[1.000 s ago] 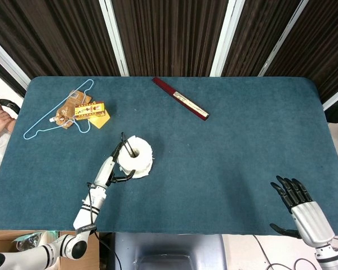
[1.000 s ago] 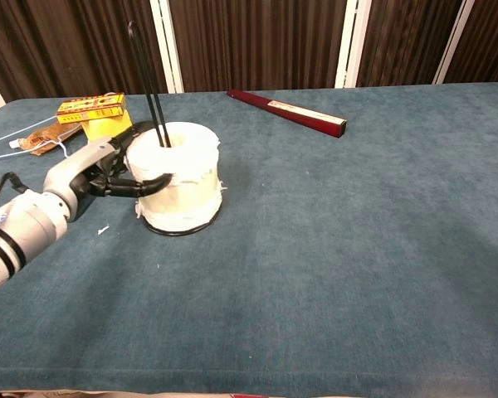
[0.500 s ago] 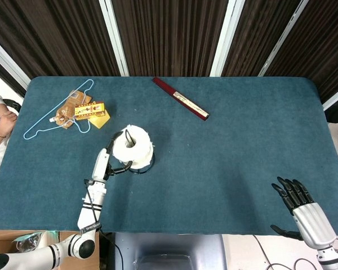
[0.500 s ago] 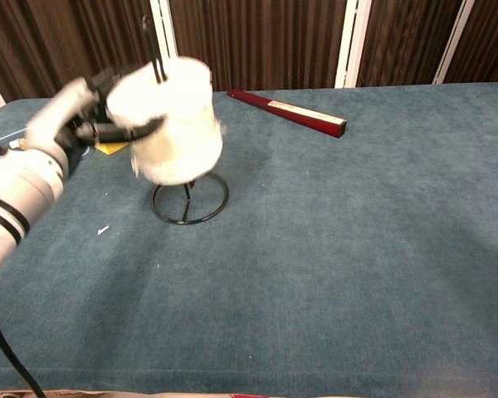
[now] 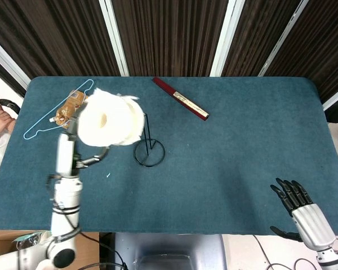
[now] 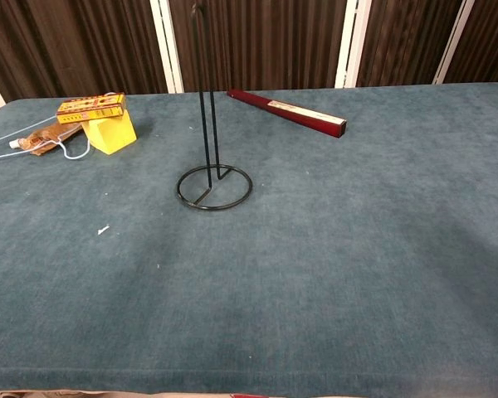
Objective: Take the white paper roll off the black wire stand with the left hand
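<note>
The white paper roll (image 5: 109, 122) is up in the air, clear of the black wire stand (image 6: 211, 149), gripped from the side by the left hand (image 5: 89, 151) with its dark fingers curled around the roll's side. The stand sits bare and upright on the blue-green cloth-covered table (image 6: 332, 249), just right of the lifted roll. Down at the near right corner, the right hand (image 5: 296, 199) hangs empty, fingers spread.

The white paper roll (image 5: 109, 125) sits raised at upper left in the head view — clear of the black wire stand (image 5: 149, 147), which stands upright and bare at centre-left.
</note>
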{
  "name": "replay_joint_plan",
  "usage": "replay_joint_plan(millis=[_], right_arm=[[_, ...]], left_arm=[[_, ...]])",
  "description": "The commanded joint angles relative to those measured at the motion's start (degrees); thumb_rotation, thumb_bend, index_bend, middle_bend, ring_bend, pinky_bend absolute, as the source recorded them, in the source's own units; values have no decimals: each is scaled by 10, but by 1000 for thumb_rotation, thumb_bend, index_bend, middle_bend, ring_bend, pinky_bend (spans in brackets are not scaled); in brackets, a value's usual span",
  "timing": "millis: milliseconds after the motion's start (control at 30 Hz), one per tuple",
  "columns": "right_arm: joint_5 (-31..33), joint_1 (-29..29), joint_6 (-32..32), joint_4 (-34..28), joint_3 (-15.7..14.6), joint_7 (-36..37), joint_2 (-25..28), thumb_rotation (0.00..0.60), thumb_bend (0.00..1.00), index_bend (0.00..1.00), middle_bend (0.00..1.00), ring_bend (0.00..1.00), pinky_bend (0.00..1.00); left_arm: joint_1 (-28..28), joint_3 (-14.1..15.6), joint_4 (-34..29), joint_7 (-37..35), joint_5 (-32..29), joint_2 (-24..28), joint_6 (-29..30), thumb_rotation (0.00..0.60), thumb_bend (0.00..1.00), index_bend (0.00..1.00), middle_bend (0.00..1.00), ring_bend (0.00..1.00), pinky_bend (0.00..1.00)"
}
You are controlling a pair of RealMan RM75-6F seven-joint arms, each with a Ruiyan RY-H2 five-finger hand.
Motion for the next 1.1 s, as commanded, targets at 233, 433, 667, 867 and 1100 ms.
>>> replay_joint_plan(millis=[233,433,667,867,1100], right_arm=[[-4,-2,0,-2,-2,-11,-4,600,64,0,0,0,0],[-8,0,-9,-7,-4,-31,-12,600,65,0,0,0,0],[-3,4,-24,-11,-2,-46,-16,600,65,0,0,0,0],[-4,5,-25,-10,-3,-49,-16,600,65,0,0,0,0],[-3,4,-22,-9,-3,-46,-15,600,65,0,0,0,0]], left_arm=[[100,44,89,-93,-26,102,18,600,778,750,705,710,731],[108,127,254,-159,-29,22,-19,600,784,753,714,720,729],[98,187,370,-174,-3,-70,-46,600,784,739,709,718,535],[90,206,426,-163,8,-128,-51,600,753,672,681,630,326],[81,214,439,-169,13,-128,-71,600,501,218,258,156,88]])
